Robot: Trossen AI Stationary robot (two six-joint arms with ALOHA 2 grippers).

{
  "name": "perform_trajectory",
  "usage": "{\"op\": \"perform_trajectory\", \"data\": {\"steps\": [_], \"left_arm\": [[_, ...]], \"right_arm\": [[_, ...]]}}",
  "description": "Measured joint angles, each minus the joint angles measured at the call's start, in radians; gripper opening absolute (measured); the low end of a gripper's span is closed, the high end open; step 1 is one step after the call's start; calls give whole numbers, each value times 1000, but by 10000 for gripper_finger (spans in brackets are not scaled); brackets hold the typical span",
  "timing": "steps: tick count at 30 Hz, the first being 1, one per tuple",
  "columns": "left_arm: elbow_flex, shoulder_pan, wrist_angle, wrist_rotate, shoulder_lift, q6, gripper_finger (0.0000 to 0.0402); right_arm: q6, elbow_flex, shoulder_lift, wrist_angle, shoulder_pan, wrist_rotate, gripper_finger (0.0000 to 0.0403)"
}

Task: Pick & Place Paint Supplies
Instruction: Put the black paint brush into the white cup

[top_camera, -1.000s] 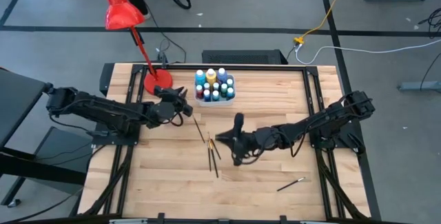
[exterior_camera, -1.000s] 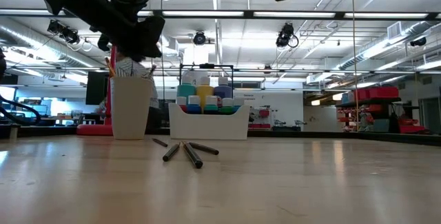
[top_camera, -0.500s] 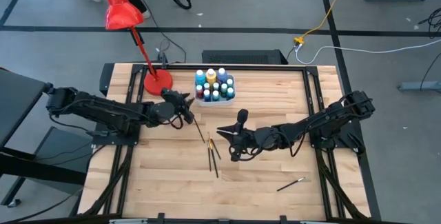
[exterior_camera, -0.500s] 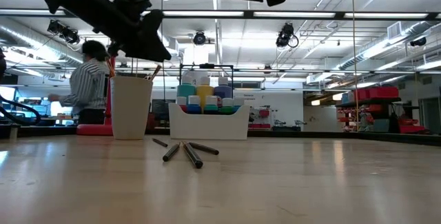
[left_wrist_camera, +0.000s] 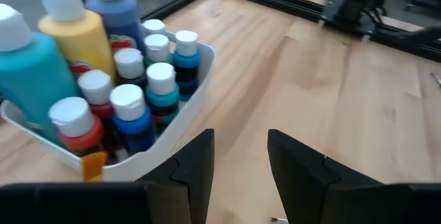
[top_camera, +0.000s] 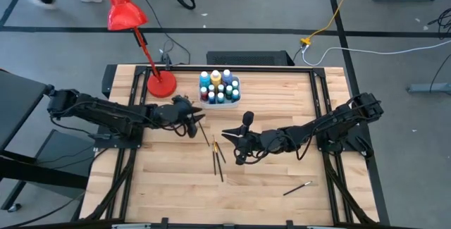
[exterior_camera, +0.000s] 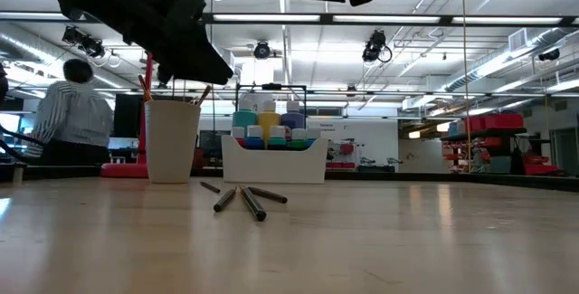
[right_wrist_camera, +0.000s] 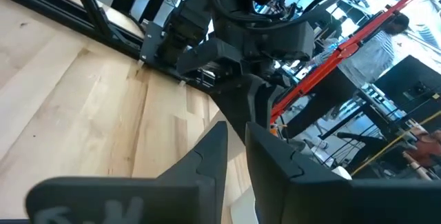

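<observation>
Brushes (top_camera: 218,157) loose on table (top_camera: 282,102); left claw (top_camera: 197,120) open nr bottles (top_camera: 219,88)

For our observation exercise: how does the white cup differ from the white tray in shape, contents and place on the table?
The cup is tall and narrow; the tray is low and wide. The cup holds brushes standing upright, while the tray holds paint bottles with white caps. In the low view the cup stands to the tray's left, near the lamp's red base. Both are white, open-topped and upright.
</observation>
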Motion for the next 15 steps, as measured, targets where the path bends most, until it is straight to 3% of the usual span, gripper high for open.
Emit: {"op": "perform_trajectory", "data": {"steps": [15], "left_arm": [[0,0,0,14,0,0,146]], "right_arm": [[0,0,0,0,0,0,58]]}}
